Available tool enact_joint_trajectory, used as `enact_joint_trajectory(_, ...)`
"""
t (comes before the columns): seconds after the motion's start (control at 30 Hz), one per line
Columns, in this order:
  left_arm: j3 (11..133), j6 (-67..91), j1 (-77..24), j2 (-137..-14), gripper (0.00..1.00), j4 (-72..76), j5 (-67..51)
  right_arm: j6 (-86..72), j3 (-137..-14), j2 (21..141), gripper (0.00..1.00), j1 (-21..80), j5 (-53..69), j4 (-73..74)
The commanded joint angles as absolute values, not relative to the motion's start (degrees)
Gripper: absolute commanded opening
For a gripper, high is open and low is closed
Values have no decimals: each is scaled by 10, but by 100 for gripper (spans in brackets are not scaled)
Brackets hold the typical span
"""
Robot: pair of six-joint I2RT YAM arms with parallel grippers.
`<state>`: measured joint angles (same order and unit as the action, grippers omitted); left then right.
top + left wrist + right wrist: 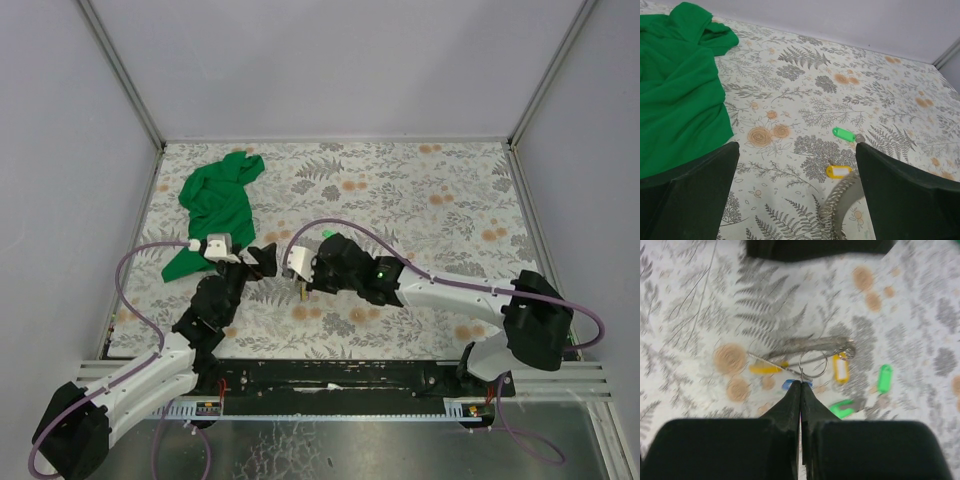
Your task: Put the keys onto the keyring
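**Right fingers pinched on the wire ring, left fingers spread wide**

The table with its fern-and-flower patterned cover (420, 200) fills the floor of the white-walled cell. A large crumpled green cloth (215, 205) lies on its far left part, well apart from the small items.

Both black grippers meet near the middle of the table. The left gripper (796, 146) stands with its two fingers spread wide and nothing between them; patterned cover, key tags and a grey metal piece show beyond the gap. The right gripper (801, 382) has its fingertips pressed together, and they close on the thin wire of the keyring (810, 347), a thin silver-grey metal loop that appears small and round from the right wrist. In the left wrist view the grey metal piece shows close beside the left gripper's right-hand finger.

The keys lie clustered around the ring:
- a yellow-tagged key (767, 368) sits just under the wire
- a blue tag (790, 384) is half hidden by the closed fingertips
- a yellow tag with a white label (841, 369) is to the loop's right
- two green-tagged keys (884, 378) (842, 408) lie beside it, apart from the wire

Whether any key is threaded on the ring cannot be told.
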<state>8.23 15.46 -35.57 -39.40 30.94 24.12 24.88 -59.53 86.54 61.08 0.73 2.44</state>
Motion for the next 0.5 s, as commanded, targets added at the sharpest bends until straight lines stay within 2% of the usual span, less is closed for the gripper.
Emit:
enact_joint_trajectory(0.0,73,172,-352,-389,100,316,291,192,-543,819,0,614,64,23)
enact_joint_trajectory(0.27,60,190,-351,-386,100,338,299,142,-491,785,0,614,109,64)
enact_joint_trajectory(0.47,51,193,-350,-386,100,361,289,103,-481,802,0,614,140,74)
